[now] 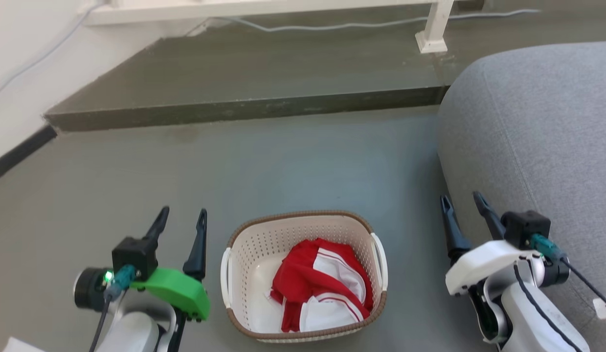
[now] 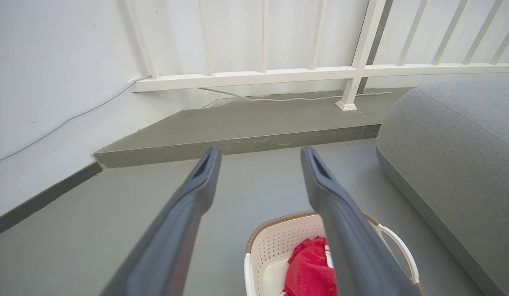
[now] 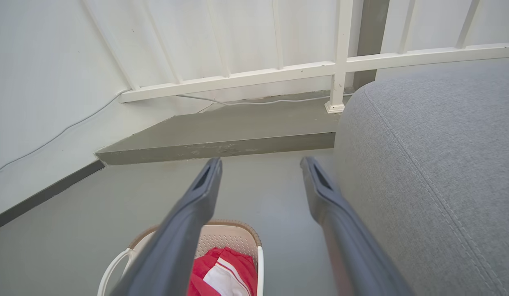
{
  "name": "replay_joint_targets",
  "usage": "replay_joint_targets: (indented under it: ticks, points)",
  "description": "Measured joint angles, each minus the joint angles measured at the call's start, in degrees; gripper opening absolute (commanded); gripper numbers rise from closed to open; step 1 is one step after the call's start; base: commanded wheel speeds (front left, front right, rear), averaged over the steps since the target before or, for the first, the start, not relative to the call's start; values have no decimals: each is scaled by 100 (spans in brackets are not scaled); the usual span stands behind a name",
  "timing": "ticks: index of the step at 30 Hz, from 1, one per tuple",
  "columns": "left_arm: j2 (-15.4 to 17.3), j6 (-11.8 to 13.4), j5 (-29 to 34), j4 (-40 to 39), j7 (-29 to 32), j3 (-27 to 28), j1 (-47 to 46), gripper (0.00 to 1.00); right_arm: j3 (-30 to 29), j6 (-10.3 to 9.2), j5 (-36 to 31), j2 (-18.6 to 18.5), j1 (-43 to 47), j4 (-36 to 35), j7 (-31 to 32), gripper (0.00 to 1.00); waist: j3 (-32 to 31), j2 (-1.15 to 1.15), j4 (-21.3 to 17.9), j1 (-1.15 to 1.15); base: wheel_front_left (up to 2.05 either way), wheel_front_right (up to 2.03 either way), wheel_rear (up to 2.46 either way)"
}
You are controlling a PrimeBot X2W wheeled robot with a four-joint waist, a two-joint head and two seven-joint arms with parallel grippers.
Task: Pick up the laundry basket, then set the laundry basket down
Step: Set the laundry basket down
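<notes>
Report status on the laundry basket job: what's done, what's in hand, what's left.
Done: nothing yet. The laundry basket sits on the floor with a red and white garment inside. In hand: the left gripper and right gripper flank it, jaws open, clear of its handles. Left: grip both handles, lift, then set it down.

Right gripper (image 3: 260, 162) open over the floor (image 3: 86, 230), laundry basket (image 3: 233, 237) at the bottom edge.
Its two dark jaws stand well apart with nothing between them. The cream basket sits on the grey floor, partly behind the left jaw, with a red and white garment (image 3: 221, 273) inside. A grey sofa (image 3: 435, 164) rises on the right; a low step (image 3: 221, 137) and white railing (image 3: 279, 72) lie beyond.
</notes>
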Motion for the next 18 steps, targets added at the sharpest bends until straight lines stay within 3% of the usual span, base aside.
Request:
replay_joint_targets:
  ticks: [18]
  points:
    - [-84, 58, 136, -467, 0, 102, 1032, 100, -10, 1, -48, -48, 615, -249, 0, 100, -474, 0, 25, 0, 0, 0, 0]
